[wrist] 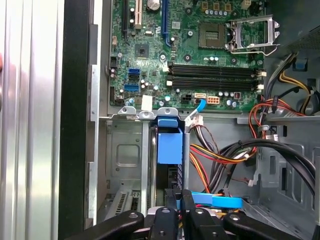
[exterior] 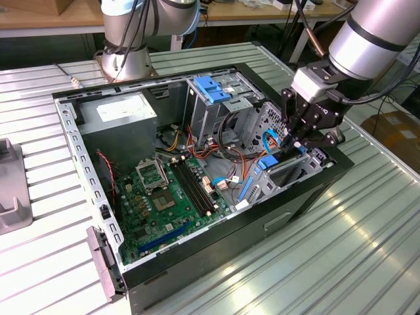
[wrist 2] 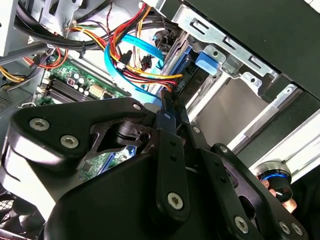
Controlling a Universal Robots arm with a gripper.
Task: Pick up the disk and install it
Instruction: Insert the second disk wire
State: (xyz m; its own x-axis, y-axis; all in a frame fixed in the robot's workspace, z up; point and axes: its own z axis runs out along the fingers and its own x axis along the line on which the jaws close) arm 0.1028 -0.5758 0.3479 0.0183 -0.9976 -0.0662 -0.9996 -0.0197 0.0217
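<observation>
The disk (wrist: 169, 145) stands on edge in the drive bay slot at the front corner of the open computer case (exterior: 298, 197). Its bright blue plastic end (exterior: 268, 162) sticks up out of the slot, and its dark body runs down into the bay. In the second wrist view the blue end (wrist 2: 206, 61) sits against the metal bay frame. My gripper (wrist: 180, 196) hovers right at the disk's near end, its black fingers (wrist 2: 167, 102) drawn together with nothing seen between them. In the exterior view the gripper (exterior: 292, 146) reaches down into the case beside the bay.
Bundled red, yellow, orange and light blue cables (wrist: 225, 150) lie close beside the bay. The green motherboard (exterior: 164, 197) fills the case floor, with the grey power-supply box (exterior: 125, 115) and a blue-topped drive cage (exterior: 213, 88) behind. A second arm's base (exterior: 125, 59) stands beyond.
</observation>
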